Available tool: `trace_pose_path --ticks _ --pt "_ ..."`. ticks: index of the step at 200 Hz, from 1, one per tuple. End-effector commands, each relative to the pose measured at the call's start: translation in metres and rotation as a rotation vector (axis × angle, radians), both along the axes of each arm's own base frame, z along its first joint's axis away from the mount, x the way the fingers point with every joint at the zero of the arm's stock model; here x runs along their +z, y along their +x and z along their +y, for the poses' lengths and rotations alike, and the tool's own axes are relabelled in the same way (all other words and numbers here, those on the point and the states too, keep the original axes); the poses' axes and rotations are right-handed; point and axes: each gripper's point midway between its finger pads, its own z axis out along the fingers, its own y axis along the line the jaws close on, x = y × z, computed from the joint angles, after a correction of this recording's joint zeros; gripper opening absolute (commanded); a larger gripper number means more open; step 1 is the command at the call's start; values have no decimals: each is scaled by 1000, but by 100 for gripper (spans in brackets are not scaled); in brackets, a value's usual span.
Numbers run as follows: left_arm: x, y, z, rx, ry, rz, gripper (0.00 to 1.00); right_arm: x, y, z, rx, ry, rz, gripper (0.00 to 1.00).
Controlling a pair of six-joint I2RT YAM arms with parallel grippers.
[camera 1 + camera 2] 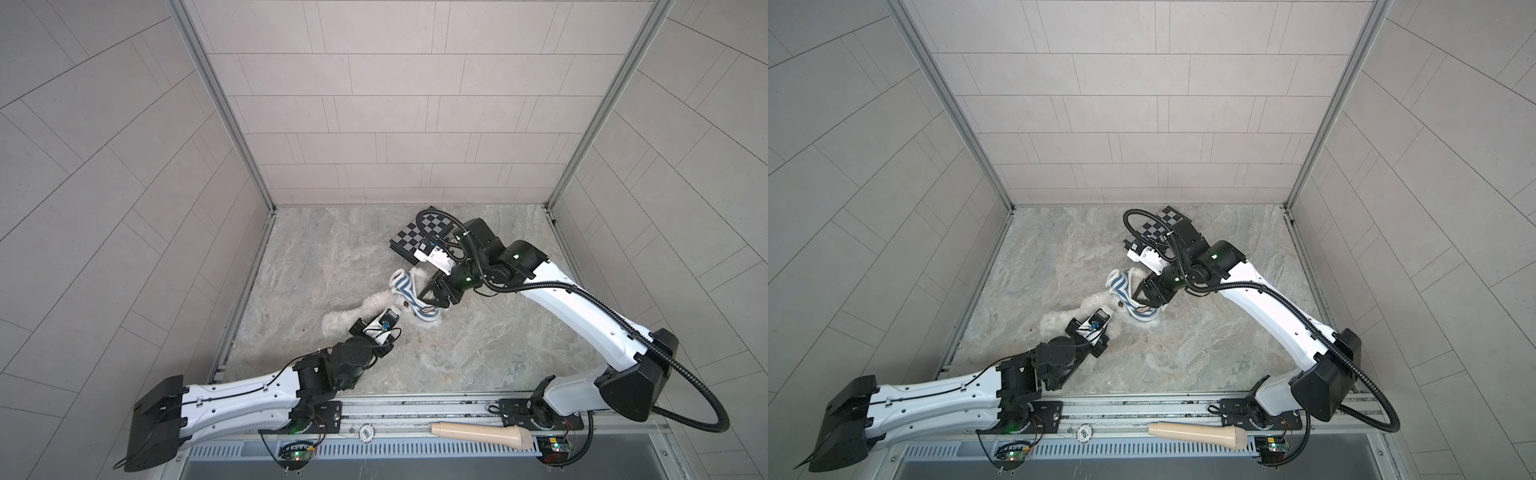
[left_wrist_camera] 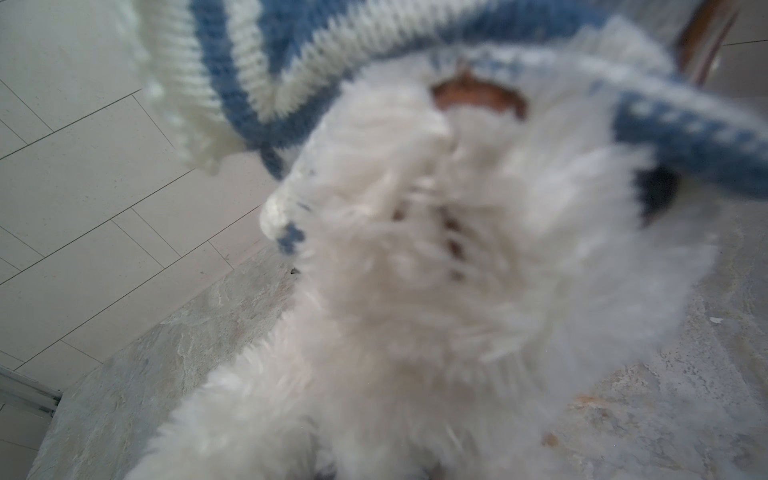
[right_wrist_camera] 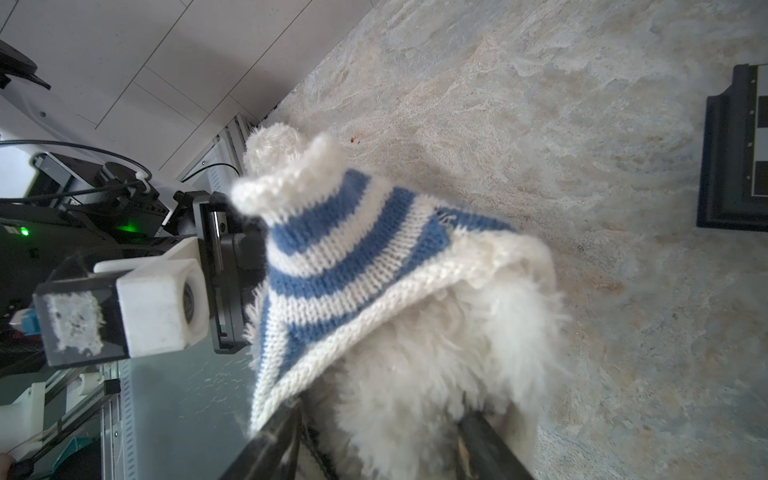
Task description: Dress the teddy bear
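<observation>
Centrally placed, item one: teddy bear (image 1: 372, 306), white and fluffy. It lies on the desk (image 1: 478, 340) a little left of middle in both top views, stretched diagonally from lower left to upper right.

Item two: striped sweater (image 1: 405, 286), blue-and-white knit, draped over the bear's upper-right end. In the right wrist view it covers the fur like a cape, with one white-cuffed sleeve sticking up. In the blurred left wrist view its edge crosses just above the bear's brown nose.

Item three: left gripper (image 1: 394, 311), reaching in from the lower left to the bear's head. Jaws drawn together, buried in the bear's white fur.

Item four: right gripper (image 3: 380, 453), reaching in from the right. Jaws apart, one on each side of the bear's body at the sweater hem.

Item five: chessboard (image 1: 415, 239), up and right of the bear, apart from it, partly beneath the right arm.

Item six: beige handle-shaped piece (image 1: 478, 434), on the front rail at the bottom of the frame.
</observation>
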Motion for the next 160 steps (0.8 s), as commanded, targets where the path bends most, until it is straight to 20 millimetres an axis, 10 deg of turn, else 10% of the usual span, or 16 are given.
trace_pose_path --ticks 1,160 --pt "35 3 -4 17 -114 -54 0 -8 -8 7 36 15 39 61" --pt "22 4 -9 22 -92 -46 0 11 18 0 -111 278 102 69"
